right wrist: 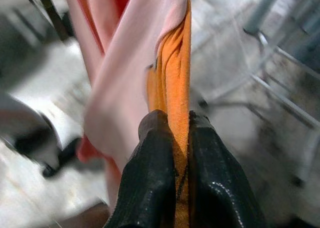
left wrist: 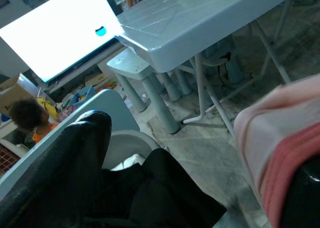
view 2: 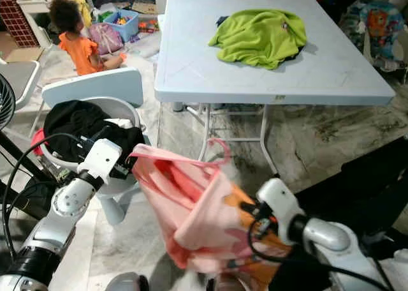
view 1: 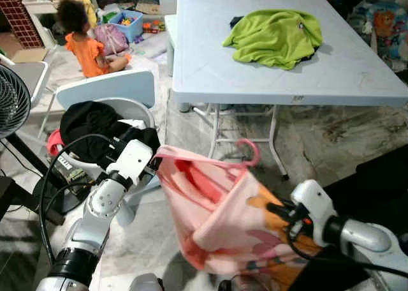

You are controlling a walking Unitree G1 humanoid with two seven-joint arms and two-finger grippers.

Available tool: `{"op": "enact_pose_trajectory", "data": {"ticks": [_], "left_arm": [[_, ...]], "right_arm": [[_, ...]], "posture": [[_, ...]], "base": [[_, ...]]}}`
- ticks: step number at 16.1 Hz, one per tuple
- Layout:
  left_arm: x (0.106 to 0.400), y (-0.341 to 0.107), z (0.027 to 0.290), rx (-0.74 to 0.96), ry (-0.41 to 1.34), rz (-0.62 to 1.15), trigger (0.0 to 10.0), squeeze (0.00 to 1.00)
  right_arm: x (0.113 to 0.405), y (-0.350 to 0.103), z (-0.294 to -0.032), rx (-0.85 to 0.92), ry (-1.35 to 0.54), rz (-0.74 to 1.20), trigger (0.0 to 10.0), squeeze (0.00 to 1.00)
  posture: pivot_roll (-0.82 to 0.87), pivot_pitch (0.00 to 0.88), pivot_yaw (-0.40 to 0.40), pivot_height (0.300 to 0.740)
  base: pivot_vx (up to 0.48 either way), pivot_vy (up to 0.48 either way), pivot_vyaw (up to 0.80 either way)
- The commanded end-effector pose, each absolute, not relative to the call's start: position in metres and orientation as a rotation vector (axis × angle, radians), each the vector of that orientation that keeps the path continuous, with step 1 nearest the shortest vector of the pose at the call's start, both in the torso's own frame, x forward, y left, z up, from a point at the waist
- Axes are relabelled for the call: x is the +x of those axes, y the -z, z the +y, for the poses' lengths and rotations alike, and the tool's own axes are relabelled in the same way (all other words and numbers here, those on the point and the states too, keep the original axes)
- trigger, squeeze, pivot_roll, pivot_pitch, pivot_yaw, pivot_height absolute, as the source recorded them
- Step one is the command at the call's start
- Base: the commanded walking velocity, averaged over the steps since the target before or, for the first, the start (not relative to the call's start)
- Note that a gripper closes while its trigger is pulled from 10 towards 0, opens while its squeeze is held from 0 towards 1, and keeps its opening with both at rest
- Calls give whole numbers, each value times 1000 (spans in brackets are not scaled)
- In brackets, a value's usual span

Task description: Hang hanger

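Note:
A pink garment (view 1: 210, 208) with an orange patch hangs on a pink hanger, whose hook (view 1: 250, 152) sticks up above it. The garment is held in the air between my two arms, in front of the table. My left gripper (view 1: 156, 163) is at the garment's left top corner. In the left wrist view its fingers (left wrist: 65, 173) stand wide apart and the pink cloth (left wrist: 280, 153) lies against one of them. My right gripper (right wrist: 176, 123) is shut on the orange and pink fold of cloth at the garment's right side (view 1: 275, 211).
A white folding table (view 1: 357, 80) stands ahead with a green garment (view 1: 274, 36) on it. At the left, a white chair (view 1: 105, 87) and a basket of black clothes (view 1: 92, 122). A fan (view 1: 9, 99) is at the far left. A child (view 1: 86, 45) sits on the floor beyond.

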State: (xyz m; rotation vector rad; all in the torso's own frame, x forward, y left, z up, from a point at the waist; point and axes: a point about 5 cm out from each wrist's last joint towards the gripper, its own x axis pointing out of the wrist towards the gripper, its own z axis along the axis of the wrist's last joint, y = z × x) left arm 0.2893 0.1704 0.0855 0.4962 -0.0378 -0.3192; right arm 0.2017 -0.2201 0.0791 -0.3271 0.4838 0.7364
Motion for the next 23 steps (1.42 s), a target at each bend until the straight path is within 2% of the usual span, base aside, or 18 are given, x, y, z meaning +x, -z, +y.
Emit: {"op": "enact_pose_trajectory", "data": {"ticks": [1,4,7,9,14,16,17,19,20,22,23], "left_arm": [[291,-87,180,513,291,-36,10000,0],[291,-87,185,527,278,-25,10000,0],[291,-86,189,530,278,-12,10000,0],[292,-85,193,523,272,1,10000,0],[292,-80,185,498,305,25,10000,0],[288,-75,179,489,337,42,10000,0],[283,-69,167,473,397,58,10000,0],[278,-64,151,429,482,81,10000,0],[272,-60,141,395,558,100,10000,1000],[259,-53,128,367,710,136,10000,1000],[253,-51,124,349,783,157,10000,1000]], "right_arm": [[205,-83,-237,-393,-697,481,10000,0],[191,-104,-250,-390,-903,459,10000,0],[177,-137,-267,-257,-1077,481,10000,0],[173,-167,-269,-178,-1198,449,10000,0],[186,-205,-264,-108,-1243,283,10000,0],[189,-212,-252,-12,-1253,204,10000,0],[199,-219,-238,122,-1215,79,10000,0],[215,-217,-227,218,-1112,-16,10000,0],[227,-210,-219,214,-1030,-37,10000,0],[248,-187,-203,91,-868,0,10000,0],[258,-165,-196,-15,-807,103,10000,0]], "posture": [[-88,32,-40,740],[-87,36,-36,740],[-93,46,-32,740],[-101,45,-23,740],[-97,32,-17,740],[-91,28,-15,740],[-87,25,-15,740],[-81,20,-15,740],[-78,18,-14,740],[-72,14,-15,740],[-71,12,-13,740]], "base": [[0,0,0],[0,0,0],[0,0,0],[0,0,0],[0,0,0],[0,0,0],[0,0,0],[0,0,0],[0,0,0],[0,0,0],[0,0,0]]}}
